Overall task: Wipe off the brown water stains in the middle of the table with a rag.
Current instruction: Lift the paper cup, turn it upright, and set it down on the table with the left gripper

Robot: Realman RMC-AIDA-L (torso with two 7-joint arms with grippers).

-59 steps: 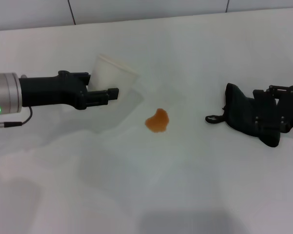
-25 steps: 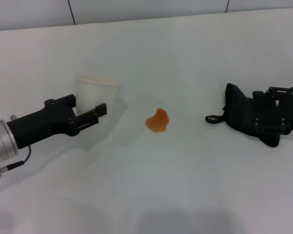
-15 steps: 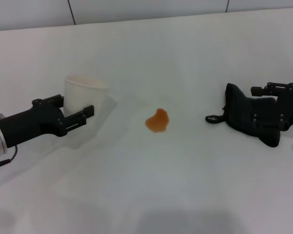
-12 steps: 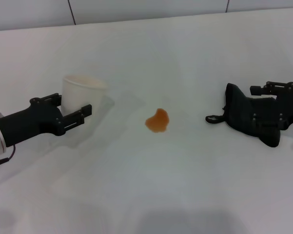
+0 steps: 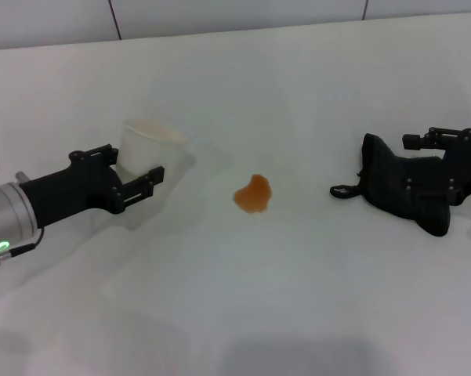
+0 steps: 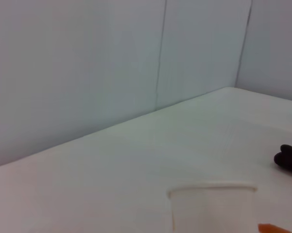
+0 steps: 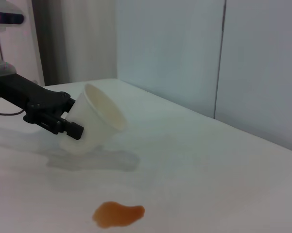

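Observation:
The brown water stains [image 5: 253,193] are one small orange puddle in the middle of the white table [image 5: 298,298], also seen as the puddle [image 7: 117,214] in the right wrist view. A black rag [image 5: 388,184] lies crumpled at the right. My right gripper [image 5: 408,164] sits over the rag's far side, open, one finger along its back edge and one lying on top. At the left, my left gripper [image 5: 129,166] is shut on a white paper cup [image 5: 147,141], left of the stain. In the right wrist view the cup [image 7: 94,119] leans, its base low by the table.
A tiled wall [image 5: 235,12] runs along the table's far edge. The left wrist view shows the cup's rim [image 6: 211,187], a corner of the stain [image 6: 269,228] and a bit of the rag [image 6: 291,158].
My left gripper carried the cup down and to the left, away from the stain, then edged back right. My right gripper's upper finger barely moved over the rag. Rag and stain stayed put.

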